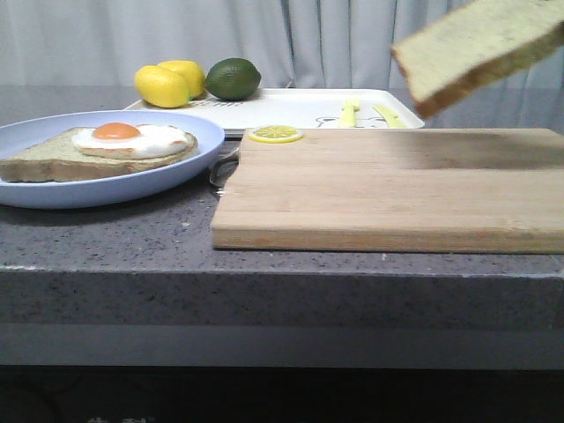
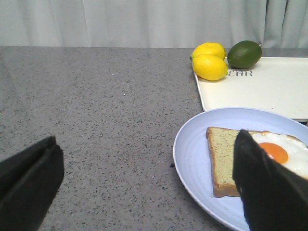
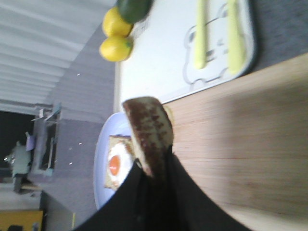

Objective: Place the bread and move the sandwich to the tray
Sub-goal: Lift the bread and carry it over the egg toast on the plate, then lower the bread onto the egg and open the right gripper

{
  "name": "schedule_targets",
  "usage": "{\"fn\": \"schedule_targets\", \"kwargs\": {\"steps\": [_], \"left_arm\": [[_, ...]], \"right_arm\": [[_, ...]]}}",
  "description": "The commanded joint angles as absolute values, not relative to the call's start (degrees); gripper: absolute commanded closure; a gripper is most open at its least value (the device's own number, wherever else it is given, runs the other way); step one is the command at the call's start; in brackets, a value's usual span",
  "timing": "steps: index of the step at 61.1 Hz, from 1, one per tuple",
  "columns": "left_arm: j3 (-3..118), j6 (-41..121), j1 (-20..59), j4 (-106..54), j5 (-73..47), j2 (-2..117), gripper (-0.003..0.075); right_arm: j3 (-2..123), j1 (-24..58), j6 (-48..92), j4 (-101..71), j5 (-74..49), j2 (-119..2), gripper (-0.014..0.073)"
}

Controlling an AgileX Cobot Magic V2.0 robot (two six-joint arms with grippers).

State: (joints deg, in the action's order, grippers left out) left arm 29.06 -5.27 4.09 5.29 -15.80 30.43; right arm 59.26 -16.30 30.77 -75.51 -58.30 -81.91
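Wooden cutting board (image 1: 392, 189) sits closest, at the front of the grey tabletop (image 1: 106, 238). Left of it, the pale blue plate (image 1: 35, 141) carries the sandwich (image 1: 101, 152): one toast slice with a fried egg on top. The left fingers (image 2: 33, 173) stand wide apart and empty, high over the tabletop beside that plate. Behind the board lies the white tray (image 1: 300, 106), with two lemons (image 1: 169, 84) and a dark green fruit (image 1: 233, 78) at its left end and a lemon slice (image 1: 274, 134) by its front edge. On the right, the right fingers (image 3: 166, 192) are clamped on the bread (image 1: 480, 48), tilted in the air above the board.
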Motion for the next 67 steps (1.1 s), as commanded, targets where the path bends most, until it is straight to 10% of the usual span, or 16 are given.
{"fn": "schedule_targets", "kwargs": {"steps": [1, 30, 67], "left_arm": [[31.1, -5.8, 4.5, 5.4, -11.2, 30.9, 0.0028], [31.1, -5.8, 4.5, 5.4, -11.2, 30.9, 0.0028], [31.1, -5.8, 4.5, 5.4, -11.2, 30.9, 0.0028]], "right_arm": [[60.9, -9.5, 32.2, -85.7, -56.3, -79.8, 0.0652], [71.3, 27.6, 42.6, -110.5, -33.1, -94.4, 0.0652], [78.9, 30.5, 42.6, -108.4, -30.1, -106.9, 0.0352]]}}
